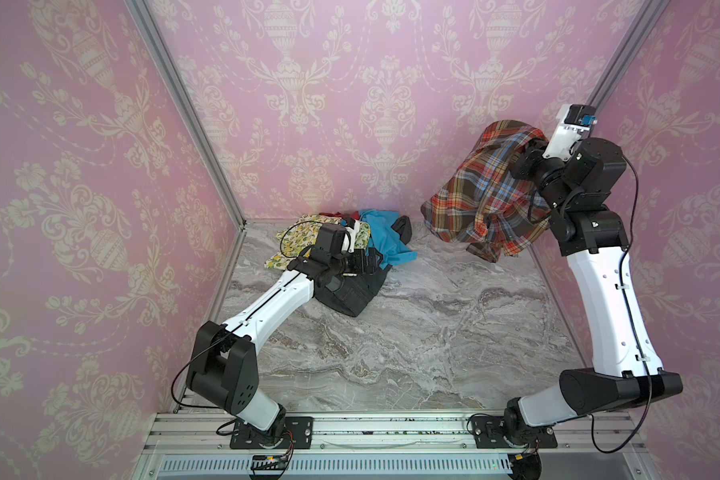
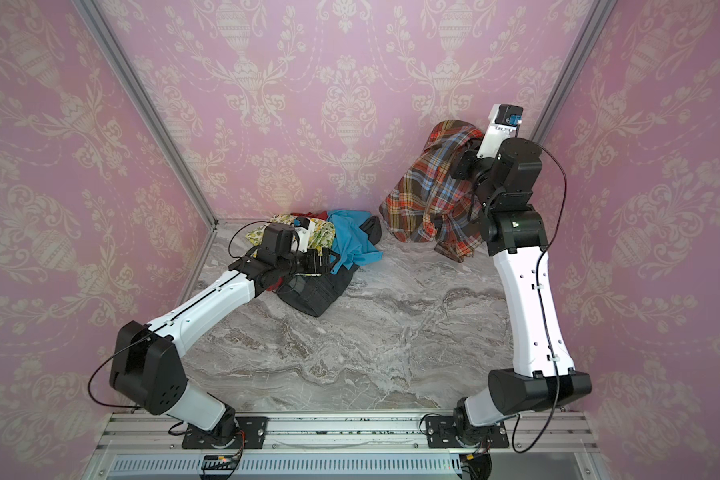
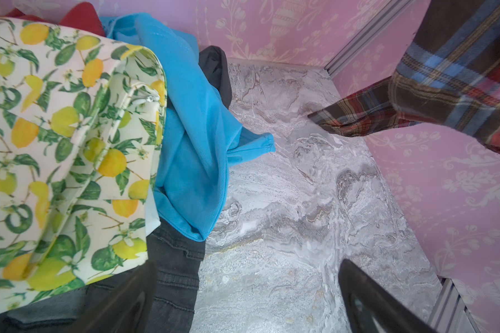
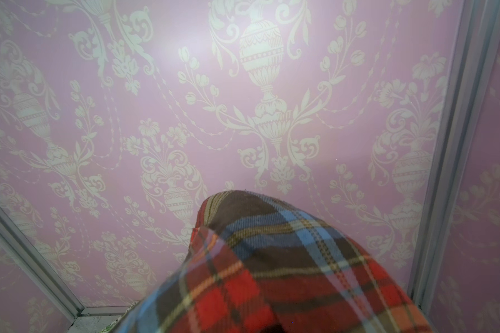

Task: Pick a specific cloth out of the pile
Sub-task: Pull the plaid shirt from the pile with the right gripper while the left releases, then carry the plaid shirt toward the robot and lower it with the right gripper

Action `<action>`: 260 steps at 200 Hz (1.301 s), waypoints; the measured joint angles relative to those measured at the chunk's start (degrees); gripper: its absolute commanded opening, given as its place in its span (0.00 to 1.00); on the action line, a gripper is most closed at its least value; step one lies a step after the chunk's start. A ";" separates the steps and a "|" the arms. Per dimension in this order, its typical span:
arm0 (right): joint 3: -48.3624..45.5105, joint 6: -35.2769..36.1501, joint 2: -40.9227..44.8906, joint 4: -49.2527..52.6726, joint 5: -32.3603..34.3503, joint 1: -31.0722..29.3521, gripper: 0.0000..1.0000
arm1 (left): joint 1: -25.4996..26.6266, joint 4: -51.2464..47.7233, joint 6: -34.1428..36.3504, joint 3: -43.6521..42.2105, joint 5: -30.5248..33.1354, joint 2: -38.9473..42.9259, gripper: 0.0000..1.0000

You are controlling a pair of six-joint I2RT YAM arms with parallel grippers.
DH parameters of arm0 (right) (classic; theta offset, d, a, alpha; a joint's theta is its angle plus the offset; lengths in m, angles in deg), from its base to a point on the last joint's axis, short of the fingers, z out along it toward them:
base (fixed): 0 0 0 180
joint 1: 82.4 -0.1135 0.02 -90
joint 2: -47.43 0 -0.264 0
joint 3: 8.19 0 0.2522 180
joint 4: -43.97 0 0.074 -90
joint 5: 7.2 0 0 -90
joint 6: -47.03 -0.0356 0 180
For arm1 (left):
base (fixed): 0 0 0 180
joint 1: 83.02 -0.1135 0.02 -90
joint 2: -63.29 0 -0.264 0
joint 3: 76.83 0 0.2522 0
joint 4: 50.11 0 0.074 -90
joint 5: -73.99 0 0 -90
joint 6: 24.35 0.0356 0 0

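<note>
1. We see the cloth [image 1: 485, 189] [image 2: 427, 195] as a large plaid fabric: a dark brown-olive ground crossed by orange-red blocks, light blue bands and thin white and yellowish lines. Up close its weave looks soft and slightly ribbed [image 4: 272, 274].
2. The cloth is lifted off the pile [image 1: 350, 245] [image 2: 321, 245]. In both top views it is to the right of the pile, higher than it and apart from it, close to the pink patterned wall [image 1: 350, 104].
3. The right gripper [image 1: 524, 156] is closed on the cloth. The fabric is bunched over its jaws and hides them, and the whole cloth hangs from that point.
4. The cloth's long axis runs steeply from the gripped top end down towards the marble table [image 1: 433, 332]. It widens into loose folds on the way down. The lower hem points at the table on the side facing the pile [image 3: 358, 115]; we cannot tell whether it touches.
5. The left gripper [image 1: 373, 262] [image 3: 243, 311] is spread wide and holds nothing. It hovers at the pile's near edge, above the black-grey denim [image 3: 173, 259].
6. In the pile, the cream lemon-print fabric [image 3: 64, 144] lies beside the bright blue fabric [image 3: 191, 144]. Dark red fabric [image 3: 81, 20] shows at the pile's far side.
</note>
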 measured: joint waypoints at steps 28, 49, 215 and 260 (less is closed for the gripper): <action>-4.42 0.96 2.08 1.79 0.17 2.43 0.00 | 1.62 0.02 0.59 0.87 0.39 -1.66 0.99; -8.50 1.62 5.29 3.10 1.42 3.13 0.00 | 2.25 0.09 0.79 1.73 0.39 -2.58 0.99; -37.99 -2.27 33.40 21.46 7.96 3.06 0.00 | 5.27 1.68 1.22 3.26 0.42 -3.63 0.98; -46.40 -2.43 27.10 22.25 11.87 3.06 0.00 | 5.97 2.21 1.20 1.70 0.42 -3.61 0.98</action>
